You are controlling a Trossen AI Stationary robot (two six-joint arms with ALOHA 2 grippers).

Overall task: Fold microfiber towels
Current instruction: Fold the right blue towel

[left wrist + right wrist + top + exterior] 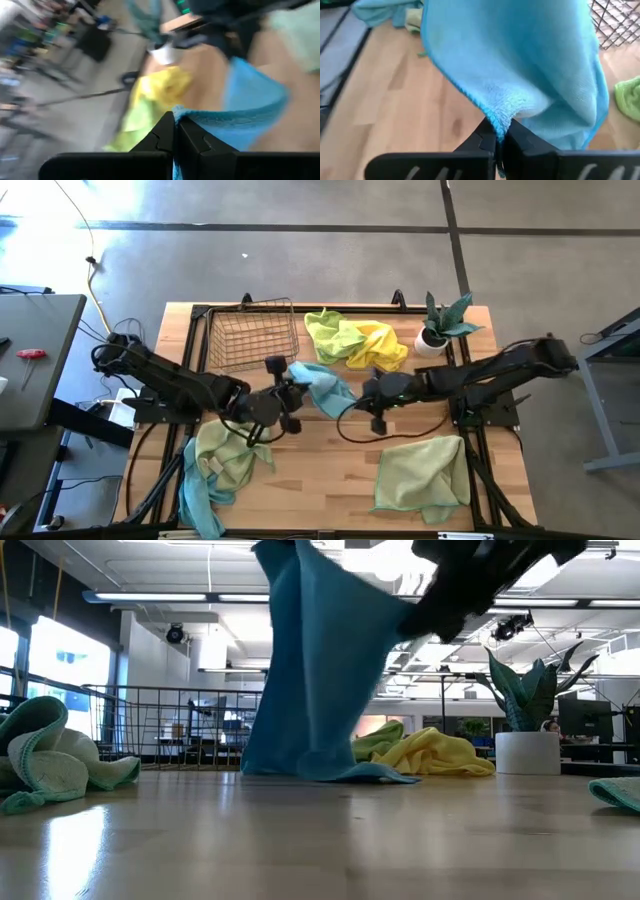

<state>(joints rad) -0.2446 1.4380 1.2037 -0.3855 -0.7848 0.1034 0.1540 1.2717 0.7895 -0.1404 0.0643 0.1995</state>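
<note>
Left hand (296,392) and right hand (362,395) both clamped, raised mid-table.

Nothing to read here: no lettering, label, brand, number or sign comes through on the towels, the arms, the table or anything in the room behind it, in any of the four views.

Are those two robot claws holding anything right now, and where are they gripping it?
Yes. The left gripper and right gripper each pinch an edge of the same blue towel, lifted above the table.
</note>
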